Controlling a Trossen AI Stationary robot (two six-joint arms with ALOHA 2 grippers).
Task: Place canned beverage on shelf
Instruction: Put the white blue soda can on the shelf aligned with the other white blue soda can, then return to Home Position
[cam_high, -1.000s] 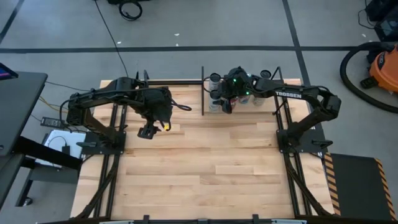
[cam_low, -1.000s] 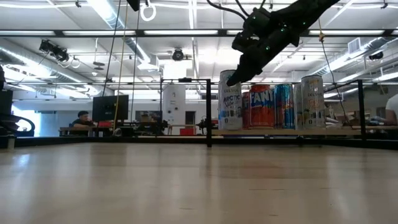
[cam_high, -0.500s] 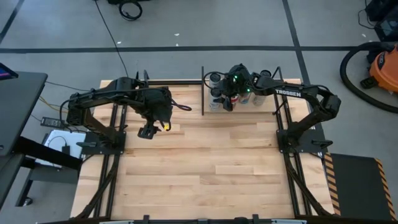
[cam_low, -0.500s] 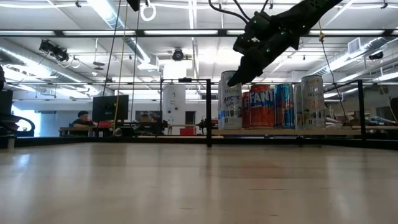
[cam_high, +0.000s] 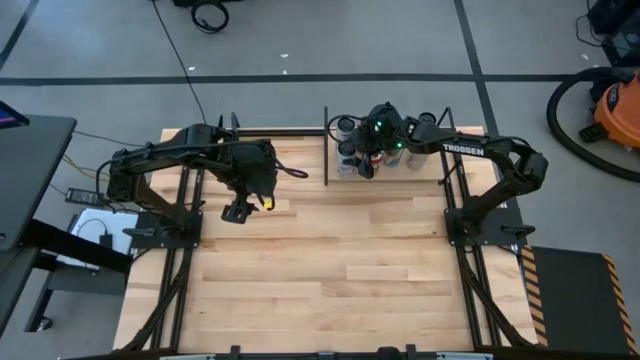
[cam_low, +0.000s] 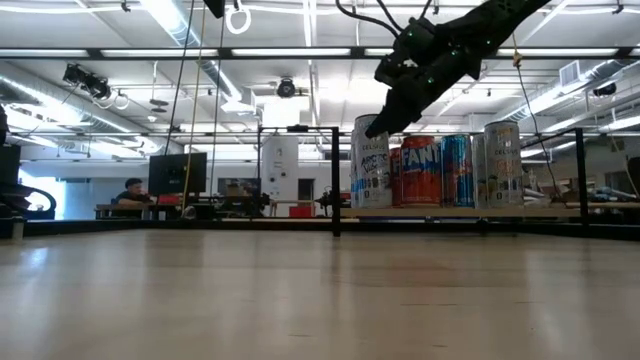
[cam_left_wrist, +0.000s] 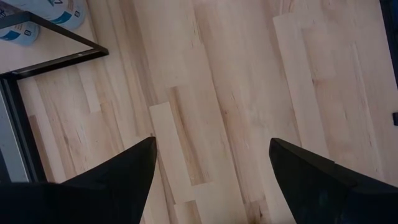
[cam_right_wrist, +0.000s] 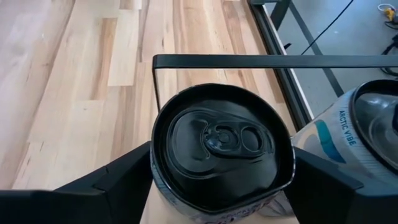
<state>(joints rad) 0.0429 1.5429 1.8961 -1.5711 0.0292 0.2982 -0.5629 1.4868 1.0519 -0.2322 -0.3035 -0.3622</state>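
The right gripper (cam_right_wrist: 221, 186) sits low over a black-topped can (cam_right_wrist: 222, 144) at the back of the table, its two dark fingers (cam_right_wrist: 115, 183) standing on either side of the can's rim; from here I can't tell whether they press on it or have let go. From table height that can's pale side reads as a tall white can with blue lettering, and the right gripper (cam_low: 385, 115) angles down onto its top.

The big planked wooden table (cam_high: 330, 270) takes up most of the floor space between the two arm stands. At its far edge, right of centre, is the shelf (cam_high: 385, 165), a pale panel framed by thin black rods, and the black-topped can stands on it near its front-left corner. Beside it on the same shelf are an orange Fanta can (cam_low: 420, 170), a blue can (cam_low: 458, 170) and a silver can (cam_low: 503, 163), all upright in a row.

The left gripper (cam_left_wrist: 208, 180) hovers over bare planks on the table's left side, well apart from the shelf, fingers spread with nothing between them.
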